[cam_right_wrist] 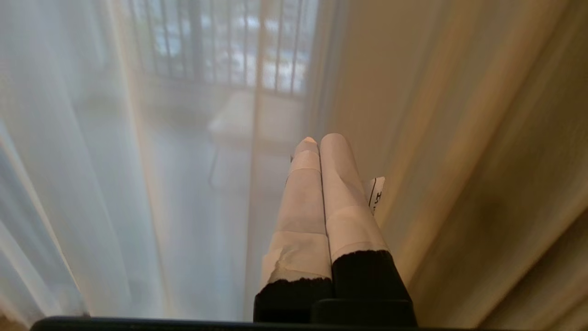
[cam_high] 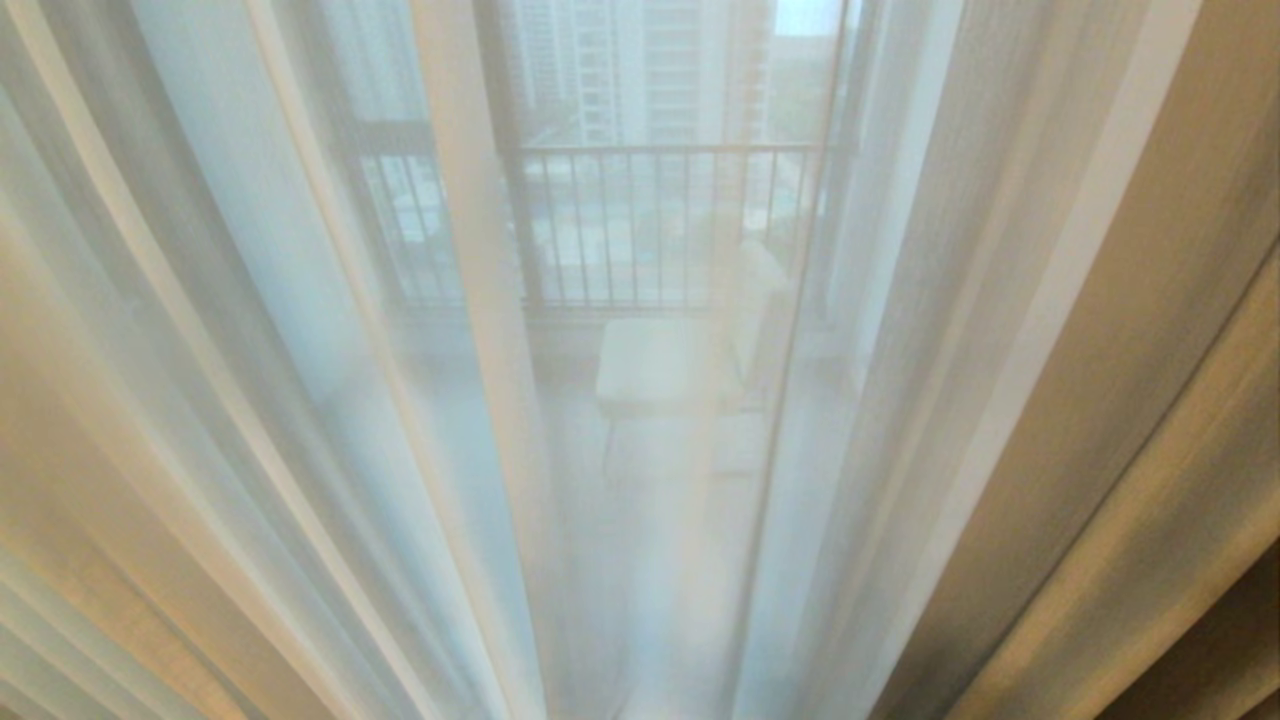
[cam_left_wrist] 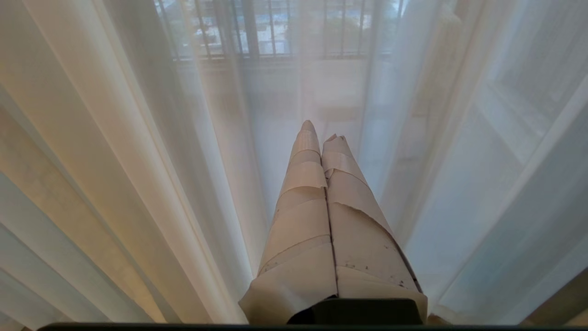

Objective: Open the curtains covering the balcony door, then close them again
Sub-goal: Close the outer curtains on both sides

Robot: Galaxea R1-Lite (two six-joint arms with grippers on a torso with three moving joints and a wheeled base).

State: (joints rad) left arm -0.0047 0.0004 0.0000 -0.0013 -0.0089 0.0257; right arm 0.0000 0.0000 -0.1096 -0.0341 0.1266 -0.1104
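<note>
tape-wrapped fingers pressed together, empty, on both arms, right before the shut curtains.

nearest: left gripper (cam_left_wrist: 319,133) clenched on nothing, aimed at the sheers (cam_high: 300,330); right gripper (cam_right_wrist: 321,140) likewise clamped and empty, beside the cream drape (cam_high: 1150,380). best to part the fingers first, pinch one sheer's leading edge near the middle seam, then draw sideways slowly so the thin fabric slides, not tears. beyond the veil, balcony door frame (cam_high: 500,180) dimly seen, then a pale chair (cam_high: 660,365), dark railing (cam_high: 650,225), tower blocks (cam_high: 640,70).
</note>
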